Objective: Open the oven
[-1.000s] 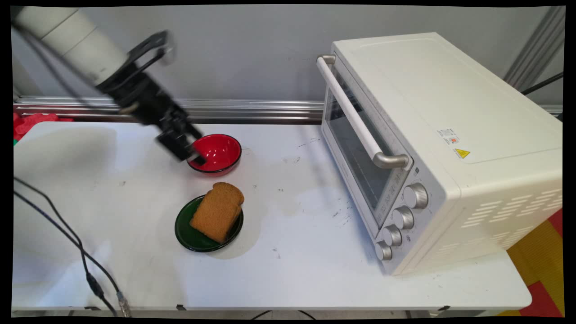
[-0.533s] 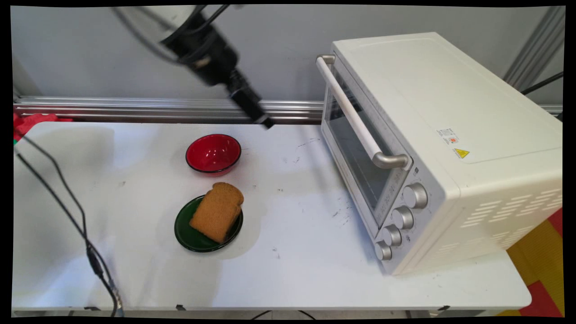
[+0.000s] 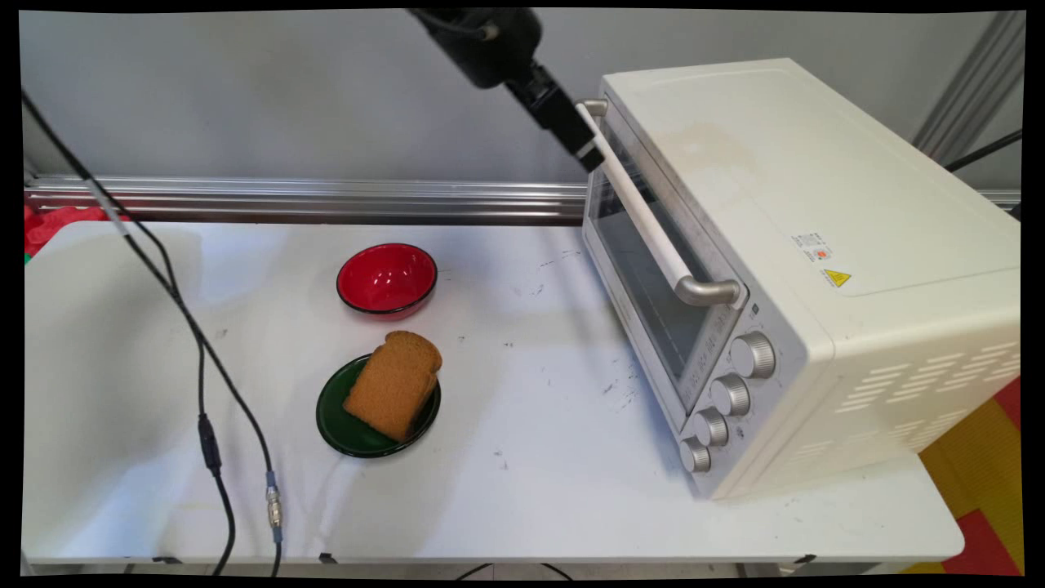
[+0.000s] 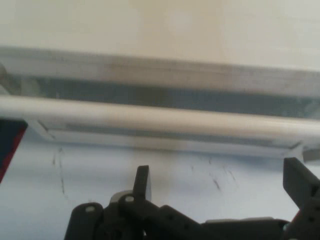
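My black gripper [image 3: 586,153] hangs high at the far end of the toaster oven's white handle [image 3: 645,214], touching it or just short of it. In the hand view the gripper [image 4: 220,182] is open, its two fingers [image 4: 143,181] spread wide with nothing between them. The handle bar [image 4: 160,118] runs across that picture just beyond the tips. The cream toaster oven [image 3: 816,245] stands on the table's right side with its glass door [image 3: 645,286] closed. A red bowl [image 3: 387,279] and a green plate [image 3: 339,425] carrying a slice of brown bread [image 3: 393,384] sit left of the oven.
Black cables [image 3: 204,384] hang down over the table's left part. Several round knobs [image 3: 731,396] line the oven's front near corner. An aluminium rail [image 3: 286,200] runs along the wall behind the white table [image 3: 531,457]. Red cloth [image 3: 49,224] lies at the far left.
The gripper has risen from beside the red bowl and swung right across the back of the table to the oven handle's far end. The cables swung along with it.
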